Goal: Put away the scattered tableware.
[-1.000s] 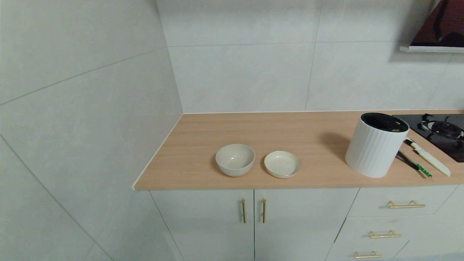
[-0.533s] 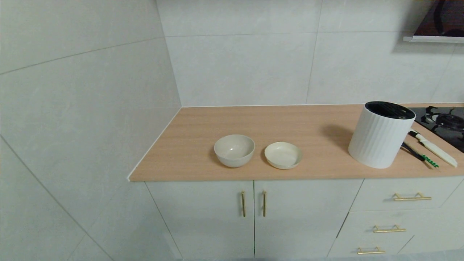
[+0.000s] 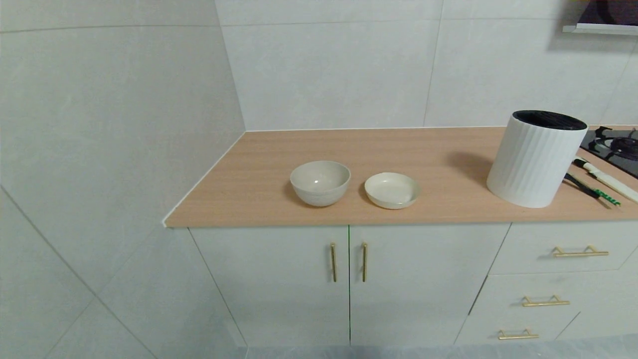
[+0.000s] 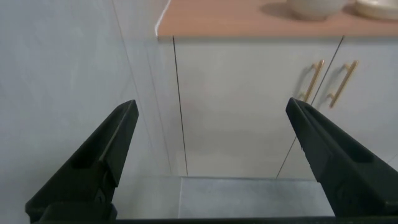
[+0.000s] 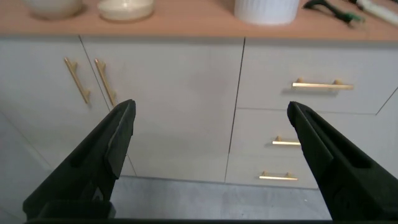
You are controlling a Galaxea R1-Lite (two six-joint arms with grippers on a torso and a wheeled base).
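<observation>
While they hang low before the cabinet fronts (image 3: 279,279), the left gripper (image 4: 210,109) and the right gripper (image 5: 210,107) each stand wide open and hold nothing. Above them, on the wooden countertop (image 3: 438,149), the deep bowl (image 3: 320,182) and the shallow dish (image 3: 392,190) sit just beside each other near the front edge. Farther right the white ribbed holder (image 3: 536,158) stands upright, with a knife (image 3: 605,179) and a black-and-green utensil (image 3: 593,192) lying just beside it. The step in hand looks like the approach — so both arms should probably rise clear of the counter's front edge before reaching in. A pinch over the bowl's rim, one finger inside, likely holds better than a grasp around its curved wall.
</observation>
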